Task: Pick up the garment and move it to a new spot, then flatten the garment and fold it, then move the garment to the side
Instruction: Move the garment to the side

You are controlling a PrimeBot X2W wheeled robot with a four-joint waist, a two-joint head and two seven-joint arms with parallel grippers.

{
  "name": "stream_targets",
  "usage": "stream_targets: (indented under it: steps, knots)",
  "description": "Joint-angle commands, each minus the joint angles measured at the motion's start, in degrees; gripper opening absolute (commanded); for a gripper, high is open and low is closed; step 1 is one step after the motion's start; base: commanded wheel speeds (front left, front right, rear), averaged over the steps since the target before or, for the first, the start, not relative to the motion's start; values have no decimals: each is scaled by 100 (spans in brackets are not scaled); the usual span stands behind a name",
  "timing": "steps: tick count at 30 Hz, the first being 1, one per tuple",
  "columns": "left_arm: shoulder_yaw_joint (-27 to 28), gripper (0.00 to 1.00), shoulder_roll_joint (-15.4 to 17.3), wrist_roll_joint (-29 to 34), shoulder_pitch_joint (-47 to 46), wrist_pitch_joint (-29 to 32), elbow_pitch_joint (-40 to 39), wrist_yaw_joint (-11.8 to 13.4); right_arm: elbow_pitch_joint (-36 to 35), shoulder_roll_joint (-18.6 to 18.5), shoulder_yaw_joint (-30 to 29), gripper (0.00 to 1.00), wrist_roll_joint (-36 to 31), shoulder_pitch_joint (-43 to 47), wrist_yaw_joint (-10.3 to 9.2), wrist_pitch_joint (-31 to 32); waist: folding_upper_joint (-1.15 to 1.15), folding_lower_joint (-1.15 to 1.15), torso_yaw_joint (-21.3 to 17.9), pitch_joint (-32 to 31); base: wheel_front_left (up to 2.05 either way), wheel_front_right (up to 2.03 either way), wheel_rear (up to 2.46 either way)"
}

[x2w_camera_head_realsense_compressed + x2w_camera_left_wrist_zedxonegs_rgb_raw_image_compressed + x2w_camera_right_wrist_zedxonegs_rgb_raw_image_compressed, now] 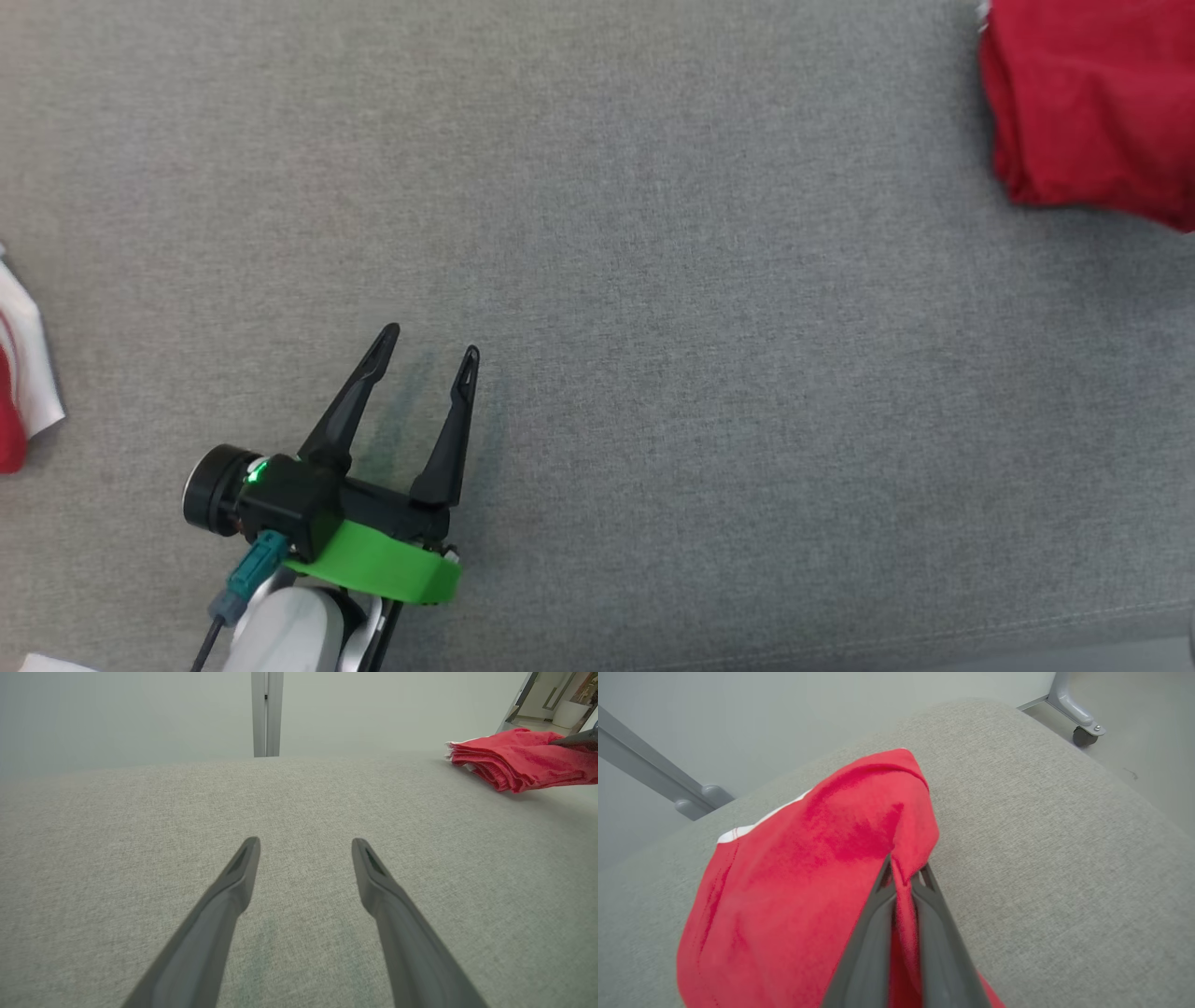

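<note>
The garment (1092,103) is red with a white edge, folded into a thick pad at the far right of the grey padded surface (653,280). In the right wrist view my right gripper (906,870) is shut, with a pinch of the red garment (822,858) caught between its fingers. In the left wrist view the garment (518,758) lies at the upper right with a dark fingertip of the right gripper on it at the frame edge. My left gripper (429,343) hovers open over bare fabric at the lower left, far from the garment; between its fingers (243,868) there is nothing.
A second red and white cloth (23,373) pokes in at the left edge. A grey metal post (266,714) stands beyond the surface's far edge. A wheeled frame leg (1078,714) and floor lie off the right edge.
</note>
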Motion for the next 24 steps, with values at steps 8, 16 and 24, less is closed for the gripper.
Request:
stream_targets:
  steps: [8,16,24]
  knots:
    - [60,100,227,-58,5,-2,-82,2,-362,-468,-834,0,-1466,-511,-7,163,0,0,-108,857,0,0,0]
    - [180,100,173,-57,92,-2,-45,2,-611,-604,-1117,100,-2696,-662,-7,-153,0,0,19,702,0,0,0]
    - [275,100,-36,-34,120,-2,44,2,-531,-586,-458,100,-2766,-549,-8,-800,0,0,-22,302,0,0,0]
